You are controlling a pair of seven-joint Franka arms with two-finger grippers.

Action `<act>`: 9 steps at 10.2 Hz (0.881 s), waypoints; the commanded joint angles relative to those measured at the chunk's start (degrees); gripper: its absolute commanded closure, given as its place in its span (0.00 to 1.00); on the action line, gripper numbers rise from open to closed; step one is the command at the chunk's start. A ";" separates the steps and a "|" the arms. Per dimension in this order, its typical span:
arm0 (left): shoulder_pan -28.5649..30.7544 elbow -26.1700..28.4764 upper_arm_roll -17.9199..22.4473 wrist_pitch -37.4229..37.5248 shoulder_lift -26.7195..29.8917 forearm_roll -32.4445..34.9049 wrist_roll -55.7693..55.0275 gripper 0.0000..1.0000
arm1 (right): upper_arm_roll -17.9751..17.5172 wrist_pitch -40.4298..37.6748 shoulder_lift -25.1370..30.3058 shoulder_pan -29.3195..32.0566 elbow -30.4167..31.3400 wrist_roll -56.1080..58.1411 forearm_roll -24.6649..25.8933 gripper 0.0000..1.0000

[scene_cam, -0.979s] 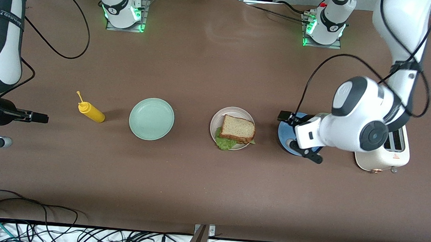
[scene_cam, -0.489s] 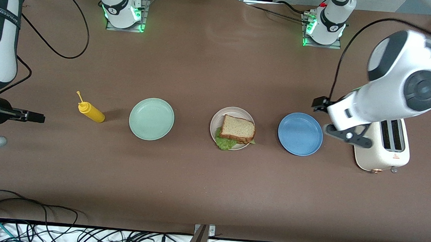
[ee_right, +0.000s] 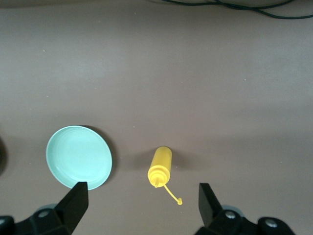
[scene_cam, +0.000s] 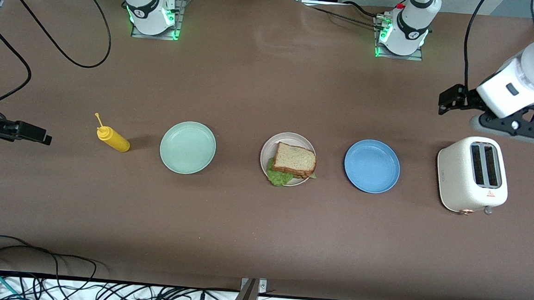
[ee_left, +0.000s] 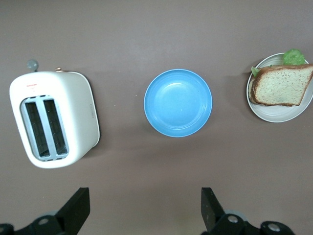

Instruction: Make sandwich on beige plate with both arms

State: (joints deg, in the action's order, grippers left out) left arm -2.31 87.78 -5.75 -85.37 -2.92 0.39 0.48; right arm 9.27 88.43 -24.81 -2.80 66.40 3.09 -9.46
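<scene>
A: What is seen from the frame's left edge to its center?
B: The right gripper (scene_cam: 27, 131), fingers spread and empty, then a mustard bottle (scene_cam: 112, 138), a mint-green plate (scene_cam: 188, 147), and the sandwich (scene_cam: 293, 163) on the beige plate (scene_cam: 268, 150).

A: And rightward?
B: A blue plate (scene_cam: 371, 165), a toaster (scene_cam: 473, 174), and the left gripper (scene_cam: 451, 100), held apart at upper right.

Small red warning-triangle mark on the toaster (scene_cam: 472, 174); its lettering unreadable.
</scene>
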 commanded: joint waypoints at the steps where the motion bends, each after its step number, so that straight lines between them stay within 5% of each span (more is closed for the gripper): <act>1: -0.86 7.57 1.27 -1.38 7.21 1.36 0.31 0.00 | -0.21 -0.10 -0.24 1.39 0.66 1.13 -1.44 0.00; 9: 3.54 8.03 0.92 -0.67 6.96 -1.89 1.02 0.00 | -0.22 0.60 -0.50 1.13 0.66 1.66 2.34 0.00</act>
State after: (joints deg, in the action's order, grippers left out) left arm 0.33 95.03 -4.50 -85.54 3.51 -0.26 0.69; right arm 9.29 88.56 -25.55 -1.93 66.81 3.77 -8.01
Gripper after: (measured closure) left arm 0.000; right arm 0.000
